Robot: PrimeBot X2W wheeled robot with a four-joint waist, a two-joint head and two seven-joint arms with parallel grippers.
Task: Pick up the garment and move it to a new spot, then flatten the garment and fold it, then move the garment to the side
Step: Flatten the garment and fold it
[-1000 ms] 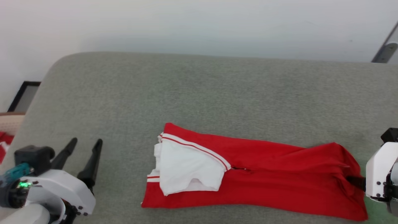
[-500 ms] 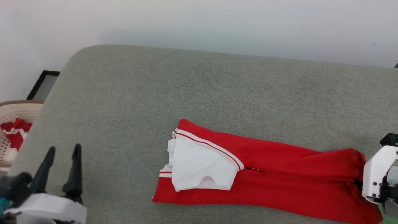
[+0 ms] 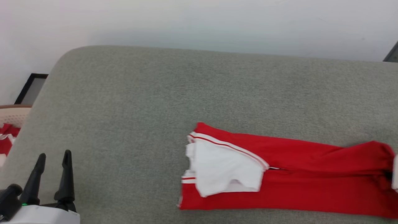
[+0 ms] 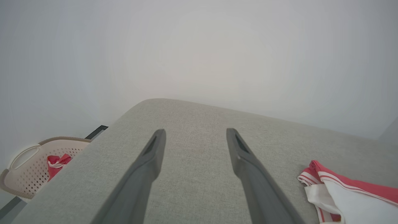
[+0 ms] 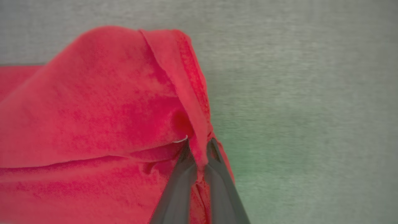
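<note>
The garment, a red jersey with a white sleeve folded on top, lies lengthwise on the grey padded table at the lower right of the head view. My right gripper is shut on a pinched ridge of red cloth at the garment's right end; the fabric rises into a peak there. Its white housing peeks in at the right edge. My left gripper stands open at the lower left, over bare table, well left of the garment.
A beige perforated basket holding red and white cloth sits on the floor beyond the table's left edge, also seen as the basket. A dark frame leans against the white wall behind it. Bare table stretches behind and left of the garment.
My right gripper has shut on the garment's right end, and the cloth there has lifted and shifted rightward. The camera has also moved. My left gripper stays open, lower in view.
</note>
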